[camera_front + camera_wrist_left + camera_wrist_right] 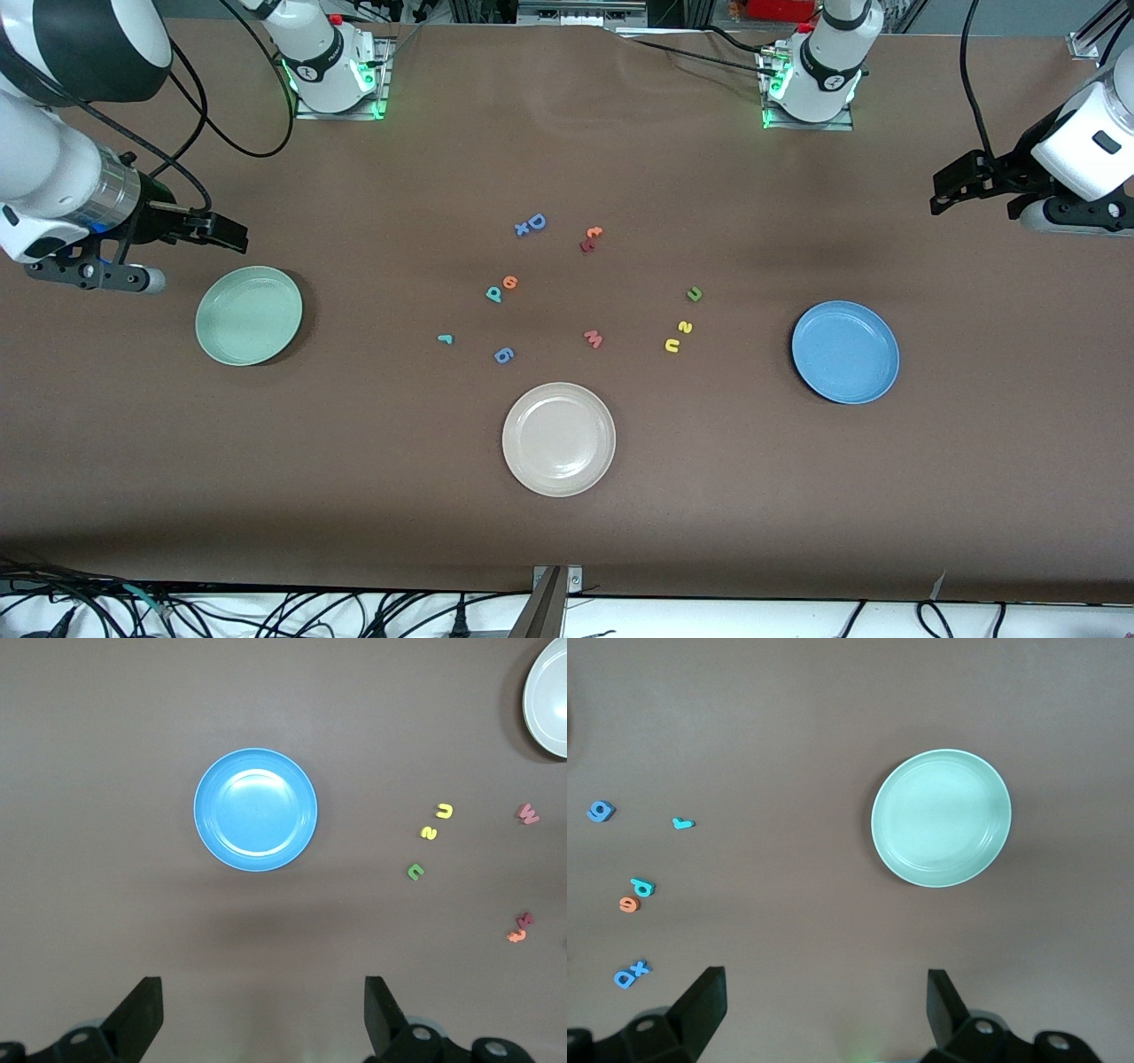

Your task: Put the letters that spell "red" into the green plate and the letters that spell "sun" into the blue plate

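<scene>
A mint-green plate (249, 315), a blue plate (845, 352) and a cream-white plate (558, 439) sit on the brown table (354, 478).

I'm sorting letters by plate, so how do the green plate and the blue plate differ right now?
The green plate is pale mint; the blue plate is medium blue. The green plate sits toward the right arm's end of the table, the blue plate toward the left arm's end and slightly nearer the front camera. Both are round, shallow, similar in size and hold no letters.

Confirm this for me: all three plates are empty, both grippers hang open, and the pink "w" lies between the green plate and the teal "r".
One thing is wrong. In the front view the pink "w" lies between the blue "g" and the yellow "n", not by the green plate. The rest holds: all three plates are empty, and the left gripper and right gripper hang open.
</scene>
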You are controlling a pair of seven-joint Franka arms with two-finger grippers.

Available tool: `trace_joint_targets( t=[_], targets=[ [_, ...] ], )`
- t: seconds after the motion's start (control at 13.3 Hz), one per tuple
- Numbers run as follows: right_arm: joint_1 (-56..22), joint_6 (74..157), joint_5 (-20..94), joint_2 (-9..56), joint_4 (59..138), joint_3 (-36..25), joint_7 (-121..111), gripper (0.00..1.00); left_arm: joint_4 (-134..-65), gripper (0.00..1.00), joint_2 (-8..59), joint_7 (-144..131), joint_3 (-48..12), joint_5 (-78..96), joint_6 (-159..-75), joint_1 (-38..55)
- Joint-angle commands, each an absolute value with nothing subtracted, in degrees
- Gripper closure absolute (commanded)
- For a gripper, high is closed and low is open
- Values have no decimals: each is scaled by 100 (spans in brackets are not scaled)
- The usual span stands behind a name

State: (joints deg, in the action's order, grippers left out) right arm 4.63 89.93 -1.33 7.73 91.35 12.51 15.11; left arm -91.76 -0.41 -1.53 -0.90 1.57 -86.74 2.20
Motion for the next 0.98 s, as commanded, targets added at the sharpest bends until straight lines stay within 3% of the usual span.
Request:
trace_joint_targets(
  t=[0.0, 0.91],
  targets=[
    [466, 8868, -35, 756, 9044, 1257, 1521, 0, -9211, 0, -88, -35, -88, 141, -8640, 211],
    [308, 8947, -53, 975, 9044, 1380, 1591, 0, -9211, 0, -88, -35, -88, 141, -8640, 211]
  ],
)
